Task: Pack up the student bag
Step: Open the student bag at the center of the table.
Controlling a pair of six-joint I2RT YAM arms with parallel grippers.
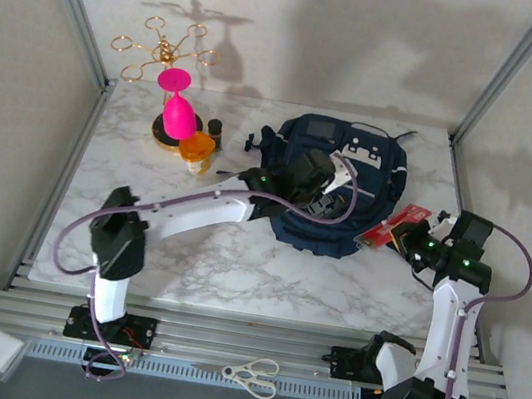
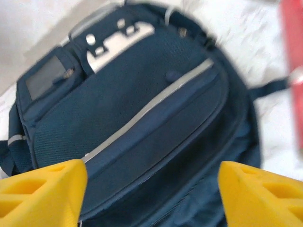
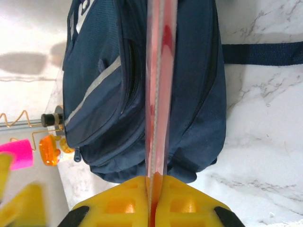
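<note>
Front rail: seen from the overhead camera, scissors (image 1: pixel 253 376) with pale handles lie on the metal rail between the two arm bases.
Right arm: it rises from its base at the near right corner, bends at the elbow and leans inward, toward the right side of the student bag (image 1: pixel 377 202).
Right gripper (image 3: pixel 151 191): the yellow fingers are pressed together on a red flat packet (image 3: pixel 158 90). Its own camera sees the packet edge-on, as a thin red strip running across the student bag.
Packet from above: the overhead camera gives its broad red face, with a pale print too small to read. It sits at the bag's right edge, above the marble table (image 1: pixel 235 266). Whether it touches the fabric, I cannot tell.
Left arm: it stretches from the near left corner in a long low line over the table, with the wrist above the bag.
Left gripper (image 2: pixel 151 189): the two yellow fingers stand wide apart with nothing between them, over the bag's front.
Bag position: it lies on the table, right of centre, front side up. The left wrist camera shows the light zip trim and a white patch with metal studs, a little blurred. A red shape at that view's right edge is cut off.
Left of the bag: an orange bottle (image 1: pixel 196 151) and a small dark bottle (image 1: pixel 215 131) stand close together, and a pink goblet (image 1: pixel 177 104) hangs upside down beside them.
Far corner: a gold wire rack (image 1: pixel 164 47) rises behind them.
</note>
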